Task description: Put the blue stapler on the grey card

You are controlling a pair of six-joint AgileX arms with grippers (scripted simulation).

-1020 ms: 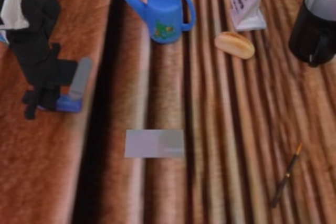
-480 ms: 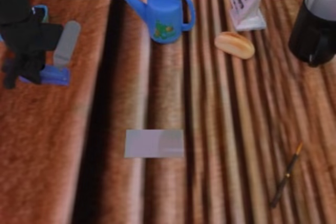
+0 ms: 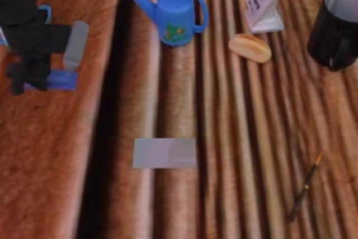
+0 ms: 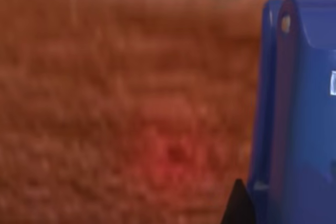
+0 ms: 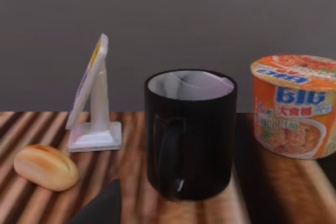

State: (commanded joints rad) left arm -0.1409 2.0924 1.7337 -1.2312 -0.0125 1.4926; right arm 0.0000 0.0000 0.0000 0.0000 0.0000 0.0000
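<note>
At the top view's upper left, the left gripper holds the blue stapler between closed fingers, and should carry it level to the grey card at lower centre before lowering gently.

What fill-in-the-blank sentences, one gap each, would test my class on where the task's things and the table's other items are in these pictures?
1. The blue stapler is under the ____ gripper, at the table's left side.
2. The grey card has ____ lying on it.
3. The bread roll lies between the blue watering can and the black ____.
4. In the right wrist view, an orange noodle ____ stands beside the mug.

Missing words: left; nothing; mug; cup
</note>
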